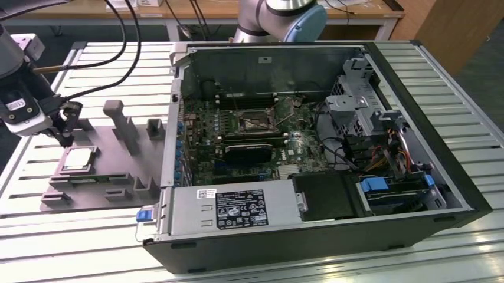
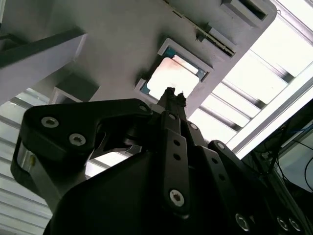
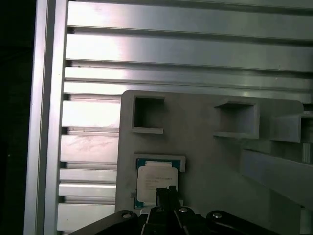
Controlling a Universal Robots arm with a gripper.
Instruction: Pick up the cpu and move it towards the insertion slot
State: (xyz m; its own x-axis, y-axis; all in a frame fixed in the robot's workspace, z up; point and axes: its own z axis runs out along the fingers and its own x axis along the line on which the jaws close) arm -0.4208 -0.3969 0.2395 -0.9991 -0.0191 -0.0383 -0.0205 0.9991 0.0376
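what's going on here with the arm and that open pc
The robot arm's gripper hangs low over the cpu, which lies flat in a recess of the grey fixture tray on the slatted table, at the exterior view's left. I cannot tell whether it touches the chip. The cpu has not been lifted yet. The insertion slot is on the green board inside the open computer case, to the exterior view's right of the tray.

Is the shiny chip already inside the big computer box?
No, in the exterior view the cpu lies in the grey tray, outside the computer case.
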